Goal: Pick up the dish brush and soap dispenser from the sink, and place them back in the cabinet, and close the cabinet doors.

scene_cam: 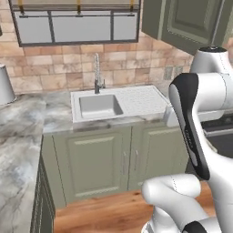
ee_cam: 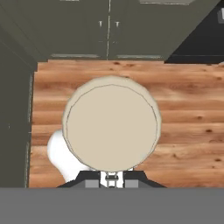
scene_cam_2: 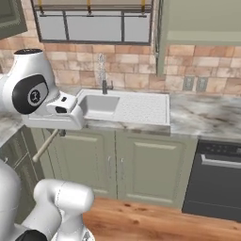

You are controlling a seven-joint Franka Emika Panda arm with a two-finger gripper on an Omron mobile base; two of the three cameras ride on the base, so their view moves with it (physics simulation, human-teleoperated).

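While no label or writing can be read anywhere, the dish brush [ee_cam: 111, 127] sits clamped in the closed gripper [ee_cam: 111, 179], its round beige head facing the hand camera above the wooden floor [ee_cam: 188, 109]. From the right base view, its pale handle [scene_cam_2: 45, 145] angles down left of the sink [scene_cam_2: 141, 110].

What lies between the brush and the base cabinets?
Only bare wooden floor separates the brush from the base cabinets in the hand view.

White arm folded high, hand pointing down, fingers [ee_cam: 111, 180] closed on brush handle
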